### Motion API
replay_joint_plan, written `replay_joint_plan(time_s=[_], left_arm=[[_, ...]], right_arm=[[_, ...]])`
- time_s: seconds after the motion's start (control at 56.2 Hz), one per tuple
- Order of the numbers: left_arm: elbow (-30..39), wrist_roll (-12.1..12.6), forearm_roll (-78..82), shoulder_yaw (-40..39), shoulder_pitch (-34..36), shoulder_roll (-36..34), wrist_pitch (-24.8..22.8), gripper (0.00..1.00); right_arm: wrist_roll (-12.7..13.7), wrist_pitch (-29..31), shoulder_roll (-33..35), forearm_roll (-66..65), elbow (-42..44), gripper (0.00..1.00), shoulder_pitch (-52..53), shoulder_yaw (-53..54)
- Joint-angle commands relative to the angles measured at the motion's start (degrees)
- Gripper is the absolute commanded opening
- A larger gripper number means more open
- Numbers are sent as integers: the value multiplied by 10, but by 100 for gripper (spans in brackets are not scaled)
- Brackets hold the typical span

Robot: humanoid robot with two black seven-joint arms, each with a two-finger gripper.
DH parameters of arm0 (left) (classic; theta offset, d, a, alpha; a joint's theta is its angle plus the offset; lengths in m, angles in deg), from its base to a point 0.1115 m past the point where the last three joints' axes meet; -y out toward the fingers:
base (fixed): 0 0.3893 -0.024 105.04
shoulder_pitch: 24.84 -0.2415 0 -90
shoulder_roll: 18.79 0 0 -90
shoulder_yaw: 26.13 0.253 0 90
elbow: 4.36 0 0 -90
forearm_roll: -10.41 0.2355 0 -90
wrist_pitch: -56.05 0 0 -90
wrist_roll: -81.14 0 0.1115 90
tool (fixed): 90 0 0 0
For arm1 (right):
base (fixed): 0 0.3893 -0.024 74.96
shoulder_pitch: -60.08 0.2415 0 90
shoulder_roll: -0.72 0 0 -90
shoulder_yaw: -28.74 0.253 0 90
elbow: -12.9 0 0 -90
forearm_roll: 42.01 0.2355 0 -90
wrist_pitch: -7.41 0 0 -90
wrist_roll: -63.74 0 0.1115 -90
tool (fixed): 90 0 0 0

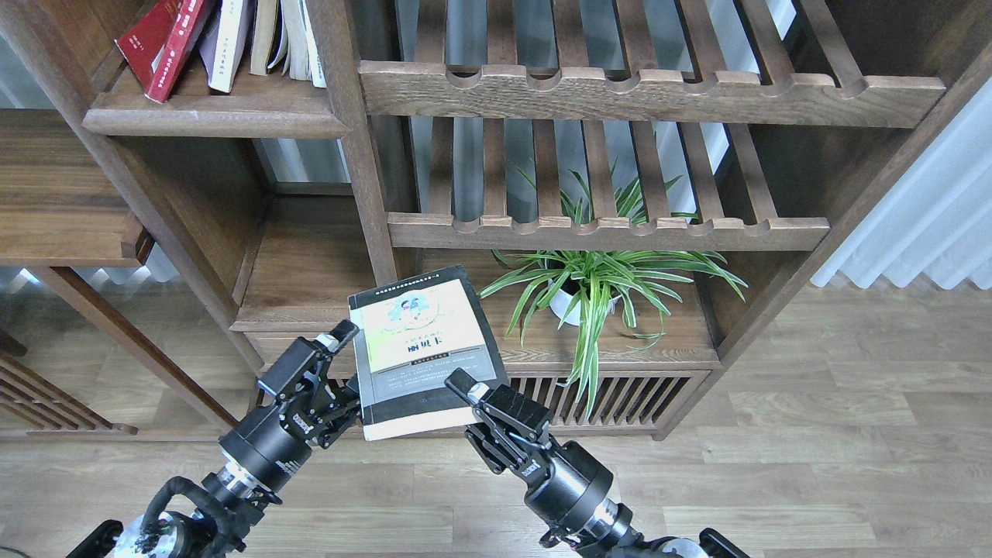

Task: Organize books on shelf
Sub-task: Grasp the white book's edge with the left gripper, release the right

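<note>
I pinch the black-grey book (422, 349) with the right gripper (the left (345, 364) one is open at its left edge), well below the shelf (209, 116); I should lift evenly.

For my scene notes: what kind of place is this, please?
Probably a home living room or study: a dark brown wooden bookcase holding upright books, a green spider plant in a white pot, pale wood-plank flooring and white curtains.
</note>
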Motion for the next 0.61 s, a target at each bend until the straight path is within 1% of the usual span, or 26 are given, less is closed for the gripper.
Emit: replay_joint_plan(time_s=[0.0,0.053,0.16,0.196,0.231,0.267,0.32,0.445,0.463,0.534,0.587], left_arm=[[2,0,0,-2,11,10,0,88],[2,0,0,-5,20,17,0,87],[2,0,1,-7,33,20,0,81],[2,0,0,-8,39,20,0,76],[2,0,1,-10,40,20,3,73],[3,0,1,-13,40,20,7,64],[3,0,1,-15,40,20,8,56],[4,0,0,-15,40,17,16,51],[5,0,0,-15,39,17,19,48],[7,0,0,-15,35,17,22,45],[8,0,0,-18,33,16,22,38]], right_arm=[[0,0,0,-1,-1,29,-2,-3],[0,0,0,-1,-1,29,-3,-3],[1,0,0,-1,-1,29,-5,-4],[1,0,0,-1,-2,29,-5,-4],[1,0,0,-1,-2,29,-5,-4],[1,0,0,-1,-2,29,-5,-4],[1,0,0,-1,-1,29,-6,-4],[1,0,0,-1,-1,30,-6,-3],[1,0,0,-1,-1,30,-6,-3],[1,0,0,-1,-1,30,-7,-2],[1,0,0,-1,-1,30,-7,-2]])
